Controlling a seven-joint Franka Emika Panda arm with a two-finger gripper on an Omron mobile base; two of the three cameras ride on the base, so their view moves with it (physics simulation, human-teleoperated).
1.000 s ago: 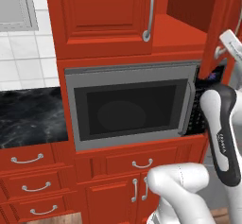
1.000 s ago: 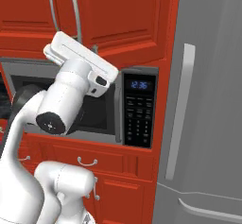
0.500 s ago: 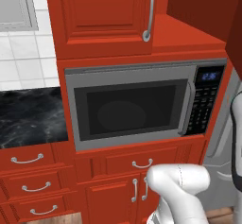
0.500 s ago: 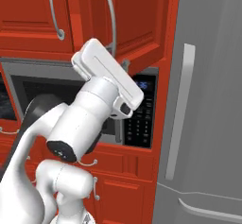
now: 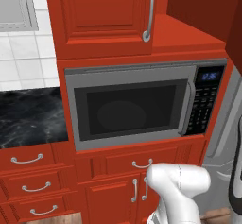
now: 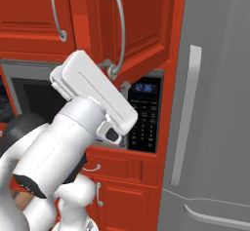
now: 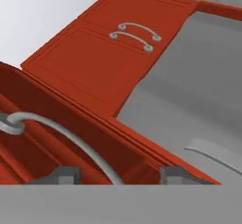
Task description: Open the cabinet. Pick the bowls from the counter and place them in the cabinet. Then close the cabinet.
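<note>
Fridge: one tall grey fridge (image 6: 215, 103) at the right, with one long pale handle.
Cabinet: one red wall cabinet (image 5: 104, 15) with two raised-panel doors and two curved silver handles (image 6: 117, 30); it hangs above the microwave, and its right door stands swung out from the front, seen in the right base view.
Microwave: one grey microwave (image 5: 137, 107) under the cabinet, door shut, keypad at its right.
Bench: one black veined bench (image 5: 28, 116) at the left, bare where it shows; three red drawers beneath it.
Arm: one white arm, raised, its hand (image 6: 95, 96) tilted up toward the right door's handle.
Tool: one tool (image 7: 116, 173), two dark tips set apart, the curved handle running down between them; whether they touch it cannot be told.
</note>
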